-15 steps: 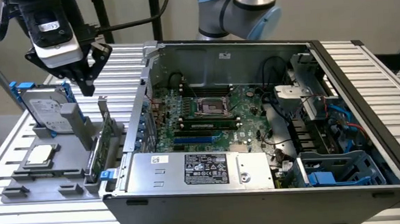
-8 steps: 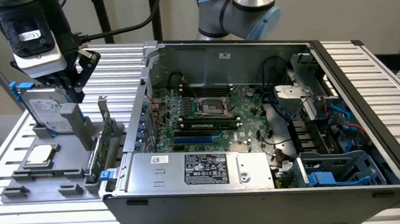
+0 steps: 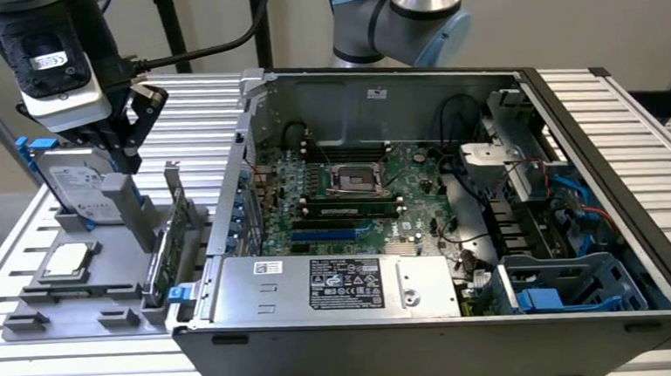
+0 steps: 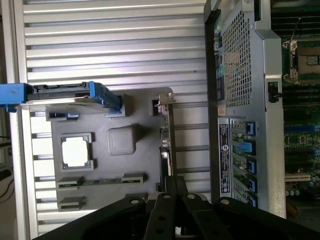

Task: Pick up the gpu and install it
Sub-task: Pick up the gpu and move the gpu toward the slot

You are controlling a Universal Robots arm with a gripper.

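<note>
Above the grey fixture (image 3: 114, 284), at ten o'clock in the exterior view, the gripper (image 3: 123, 151) is seen with fingers pressed together, nothing held. The gpu (image 3: 164, 246) is stood on edge in the fixture, just beside the open computer case (image 3: 439, 348) at its nine o'clock.
</note>
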